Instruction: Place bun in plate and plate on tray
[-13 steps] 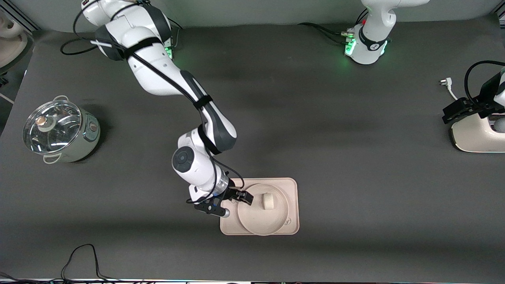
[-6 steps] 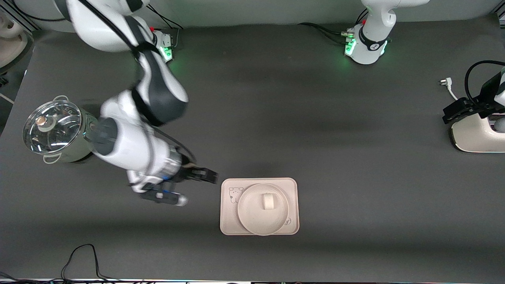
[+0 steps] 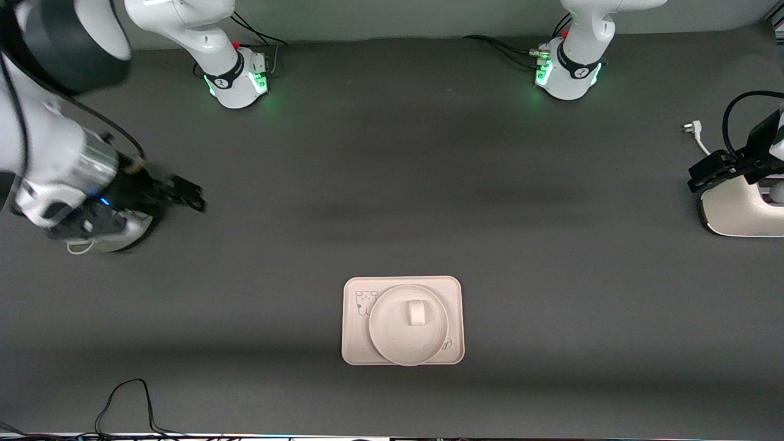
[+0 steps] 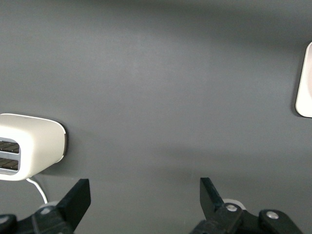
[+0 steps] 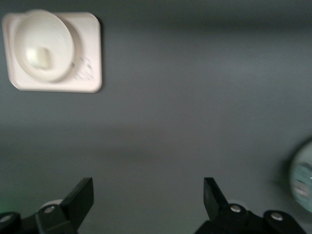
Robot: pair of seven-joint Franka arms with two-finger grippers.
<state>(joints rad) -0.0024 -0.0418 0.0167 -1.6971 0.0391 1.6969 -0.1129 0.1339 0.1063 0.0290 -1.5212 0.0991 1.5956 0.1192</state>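
The small white bun (image 3: 416,313) lies on the round cream plate (image 3: 384,334), which sits on the cream-pink tray (image 3: 353,344) near the table's middle, toward the front camera. The right wrist view also shows the tray (image 5: 91,44), plate (image 5: 29,31) and bun (image 5: 39,57) far off. My right gripper (image 3: 187,197) is open and empty, up in the air beside the pot at the right arm's end; its own view shows it (image 5: 148,195) over bare mat. My left gripper (image 3: 698,177) is open and empty (image 4: 146,195), waiting over the toaster.
A green pot (image 3: 119,237) stands at the right arm's end, mostly hidden by the right arm; its edge shows in the right wrist view (image 5: 302,181). A white toaster (image 3: 738,211) (image 4: 29,146) with a plug (image 3: 691,127) stands at the left arm's end. A tray corner (image 4: 304,80) shows.
My right gripper has drawn away from the plate's edge on the tray, swinging up and toward the pot at the right arm's end. Plate, bun, tray and left arm have not moved.
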